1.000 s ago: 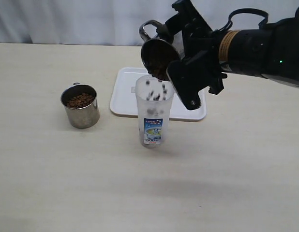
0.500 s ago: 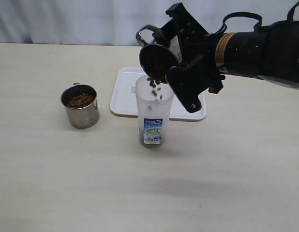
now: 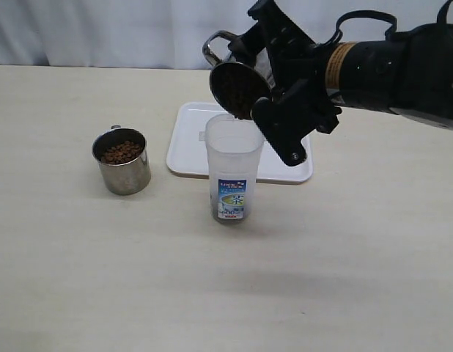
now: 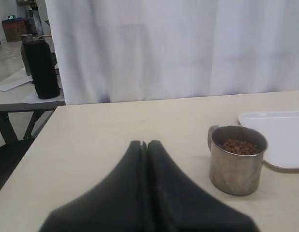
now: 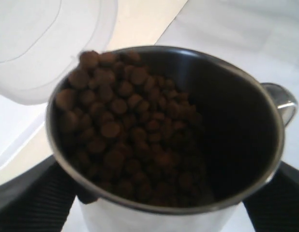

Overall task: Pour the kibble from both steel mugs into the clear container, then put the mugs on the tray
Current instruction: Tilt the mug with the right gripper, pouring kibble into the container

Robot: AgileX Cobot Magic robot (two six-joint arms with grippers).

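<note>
Left gripper point(image 4: 144, 144): jaws pressed together | steel mug point(image 4: 235, 169): upright, holding kibble point(image 4: 239, 146), at gripper's 2 o'clock | white tray point(image 4: 285, 140): near mug

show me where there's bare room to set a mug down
Bare: the broad table strip in front of the clear container and standing mug, the gap between those two, and the left half of the tray. Crowded: over the container and its right side, where the right gripper holds the tilted mug.

The standing steel mug point(image 3: 122, 163) at centre left and the tilted steel mug point(image 3: 237, 88) at upper centre are polished, mirror-bright metal. The kibble point(image 5: 125, 125) looks dry and matt. The clear container point(image 3: 232, 158) is smooth translucent plastic, the tray point(image 3: 184, 150) glossy white plastic, and the tabletop point(image 3: 212, 286) matt pale wood grain.
</note>
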